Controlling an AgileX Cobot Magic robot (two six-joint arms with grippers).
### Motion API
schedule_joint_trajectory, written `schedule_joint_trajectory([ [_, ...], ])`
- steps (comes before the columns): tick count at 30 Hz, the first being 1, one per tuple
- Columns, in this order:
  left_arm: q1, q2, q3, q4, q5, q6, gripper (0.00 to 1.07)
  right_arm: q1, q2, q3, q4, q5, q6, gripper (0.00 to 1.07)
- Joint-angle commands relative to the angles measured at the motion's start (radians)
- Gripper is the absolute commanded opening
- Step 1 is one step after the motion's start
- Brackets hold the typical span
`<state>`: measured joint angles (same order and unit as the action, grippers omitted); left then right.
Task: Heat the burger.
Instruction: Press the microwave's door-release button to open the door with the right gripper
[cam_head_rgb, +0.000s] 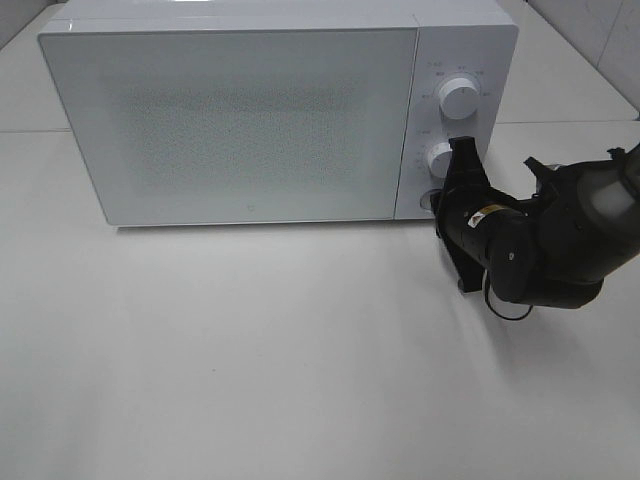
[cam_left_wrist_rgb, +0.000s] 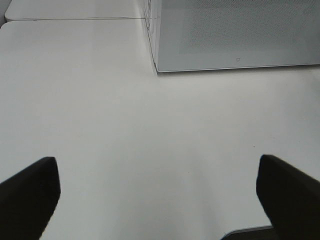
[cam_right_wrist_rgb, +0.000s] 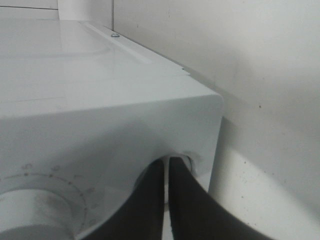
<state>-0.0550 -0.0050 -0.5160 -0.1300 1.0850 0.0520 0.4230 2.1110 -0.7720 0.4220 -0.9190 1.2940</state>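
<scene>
A white box-shaped microwave oven (cam_head_rgb: 240, 120) fills the upper part of the exterior view. It stands on the plain white tabletop (cam_head_rgb: 250, 350) with its speckled glass door (cam_head_rgb: 230, 125) closed. The door's speckling lets nothing inside show, and the burger appears in no view, so where it lies cannot be told. The control panel at upper right carries two round white knobs. The upper knob (cam_head_rgb: 458, 98) is clear, while the lower knob (cam_head_rgb: 441, 158) is partly overlapped by the black right arm (cam_head_rgb: 540, 250). That arm reaches in from the right edge and covers the panel's lower end. The right wrist view shows the right fingers (cam_right_wrist_rgb: 150, 200) pressed together, their tips at a small round button (cam_right_wrist_rgb: 190, 160) near the panel's corner; whether they touch it is hard to make out. The left fingers (cam_left_wrist_rgb: 30, 192) stand wide apart over bare tabletop, holding nothing and cut off by the frame's edge.
</scene>
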Motion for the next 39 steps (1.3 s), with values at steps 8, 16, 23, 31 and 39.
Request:
schedule_joint_trajectory([
  [8,0.004,-0.015,-0.001,-0.002,-0.015,0.003,1.00,-0.016,-0.012,-0.113,0.118,-0.205,-0.056,0.00],
  [16,0.004,-0.015,-0.001,-0.002,-0.015,0.003,1.00,-0.016,-0.009,-0.189,0.179,-0.244,-0.103,0.00],
  [23,0.004,-0.015,-0.001,-0.002,-0.015,0.003,1.00,-0.027,-0.008,-0.202,0.174,-0.224,-0.107,0.00],
  [31,0.004,-0.015,-0.001,-0.002,-0.015,0.003,1.00,-0.027,-0.008,-0.202,0.154,-0.180,-0.107,0.00],
  [39,0.004,-0.015,-0.001,-0.002,-0.015,0.003,1.00,-0.024,-0.008,-0.148,0.106,-0.132,-0.060,0.00],
])
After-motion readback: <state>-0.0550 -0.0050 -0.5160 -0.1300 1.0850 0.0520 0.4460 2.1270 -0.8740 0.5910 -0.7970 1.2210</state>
